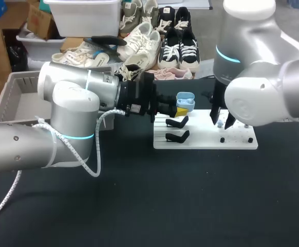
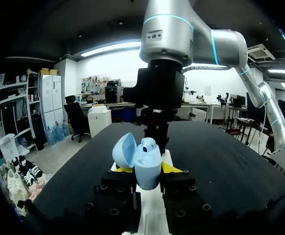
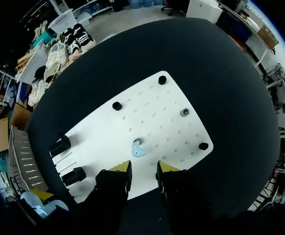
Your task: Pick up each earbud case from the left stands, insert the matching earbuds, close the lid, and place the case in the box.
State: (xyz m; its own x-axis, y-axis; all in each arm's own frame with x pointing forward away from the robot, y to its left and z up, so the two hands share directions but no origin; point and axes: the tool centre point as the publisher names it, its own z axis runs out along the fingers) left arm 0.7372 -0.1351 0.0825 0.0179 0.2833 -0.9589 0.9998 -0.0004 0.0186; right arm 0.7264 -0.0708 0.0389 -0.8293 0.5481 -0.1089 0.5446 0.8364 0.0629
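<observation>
The earbud case (image 2: pixel 145 165), lid open, is held pinched in the left pincer (image 2: pixel 147 169) above the counter (image 1: pixel 190 206). One earbud (image 2: pixel 148 145) appears already seated in it. The other earbud (image 3: pixel 137 149) is seen lying on the white board (image 3: pixel 157 115), just ahead of the spread, downward-pointed right pincer (image 3: pixel 143 169). Insertion, lid closing and placement in the grey box (image 1: pixel 8 95) are judged outstanding.

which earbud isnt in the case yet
The earbud lying on the white board ahead of the right gripper; the other earbud sits in the open case the left gripper holds.
</observation>
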